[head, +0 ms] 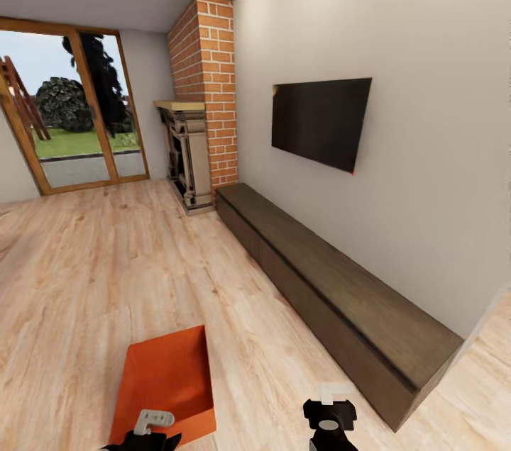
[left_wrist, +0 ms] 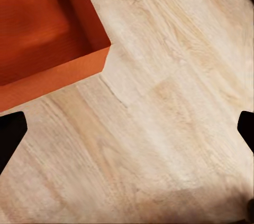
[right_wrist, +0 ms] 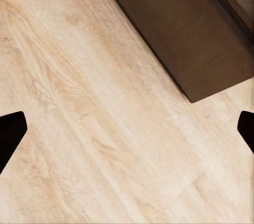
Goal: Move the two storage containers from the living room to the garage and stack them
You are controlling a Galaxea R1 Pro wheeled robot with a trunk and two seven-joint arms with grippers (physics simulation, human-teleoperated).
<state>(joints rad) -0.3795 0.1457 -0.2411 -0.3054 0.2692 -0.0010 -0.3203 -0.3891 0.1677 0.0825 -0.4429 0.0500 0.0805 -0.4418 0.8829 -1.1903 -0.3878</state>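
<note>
Room: living room with a pale plank floor [head: 106, 274]; no garage surfaces in sight, so the task reads as at its start.
Far left: glass door [head: 71, 118] at upper left of the head view, lawn and trees beyond.
Centre back: brick fireplace [head: 202, 96] in the corner.
Right wall: TV [head: 321, 121] above a long dark cabinet [head: 341, 295] that runs from the fireplace toward lower right.
Bin: one orange bin [head: 165, 383] lies on the planks at lower left of the head view; a second one cannot be made out.
Bin axis: its long sides run away from the robot, up the frame with a slight lean to the right.
Left gripper [head: 145, 433]: at the bottom edge, just at the bin's near wall; in its wrist view both dark fingertips [left_wrist: 10, 131] sit at opposite edges with bare planks between, so it is spread wide and grasps nothing.
Key relation: in the left wrist view the bin [left_wrist: 47, 34] fills the upper left corner, off to one side of the finger gap, not between the tips.
Right gripper [head: 329, 422]: at lower centre-right, well apart from the bin, near the cabinet end [right_wrist: 185, 28]; tips wide apart, empty.
Nearer arm: the left, by a clear margin.
</note>
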